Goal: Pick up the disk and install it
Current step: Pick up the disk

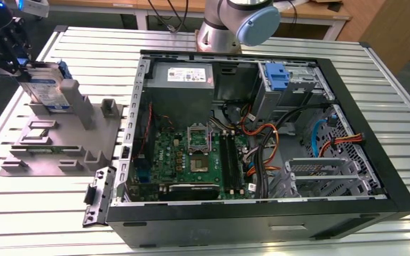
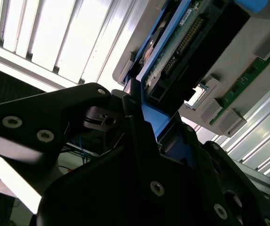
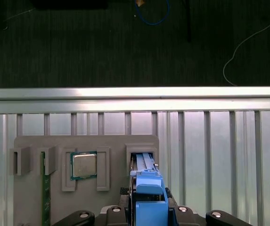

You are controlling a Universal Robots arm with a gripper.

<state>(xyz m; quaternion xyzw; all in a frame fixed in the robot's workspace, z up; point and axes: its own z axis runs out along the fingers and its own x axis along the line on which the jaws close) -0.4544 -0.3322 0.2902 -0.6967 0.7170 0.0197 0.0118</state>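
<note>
Clenched with the tool (image 1: 20, 64) on the disk (image 1: 48, 90), at its blue frame. Held upright on edge, lower end in a slot of the grey holder (image 1: 70, 138). Beside that slot, 1 chip (image 3: 83, 165) flat in the holder. Beyond the holder, an open PC case (image 1: 262, 208) on the slatted surface (image 1: 390, 96).

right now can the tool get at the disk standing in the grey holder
Probably yes: the tool sits at the top edge of the disk, seemingly closed on its blue carrier. The disk stands upright in a slot of the grey holder, with nothing in between.
</note>
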